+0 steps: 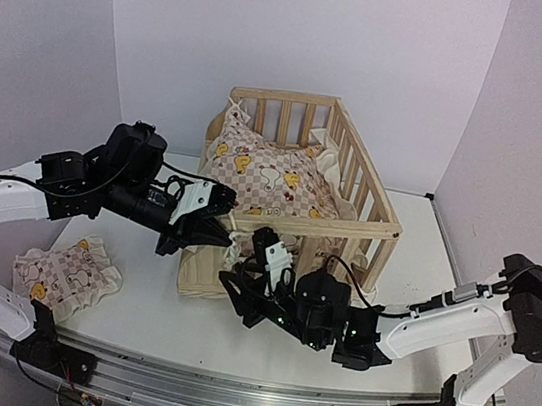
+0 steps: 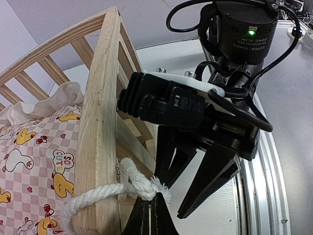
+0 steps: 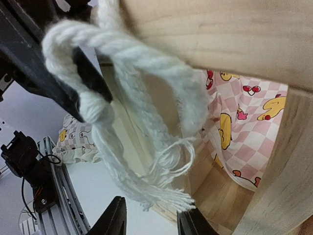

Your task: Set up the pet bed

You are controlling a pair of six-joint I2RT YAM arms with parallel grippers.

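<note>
While the table point(image 1: 422, 275) carries the wooden frame point(image 1: 310, 226) near its middle, the step in hand looks like tying the bedding down. Inside the frame lies the checked cushion point(image 1: 265, 177), duck print up, so the filling part seems done. Well to the left of the frame, a small matching pillow point(image 1: 67, 277) rests apart from it.

Both arms meet at the frame's front rail. There the left hand point(image 2: 150, 218) is clenched, pinching a white tie string point(image 2: 112, 191) that wraps around the front post. Just outside the frame, the right hand point(image 3: 152, 219) is closing, its jaws still partly apart with the string's frayed end between them.

My reading is that a knot is being formed. The next move calls for the right hand to close on the loose end and draw it through the loop, with the left hand holding tension against the frame. Such thin, limp fibres could slip out.
</note>
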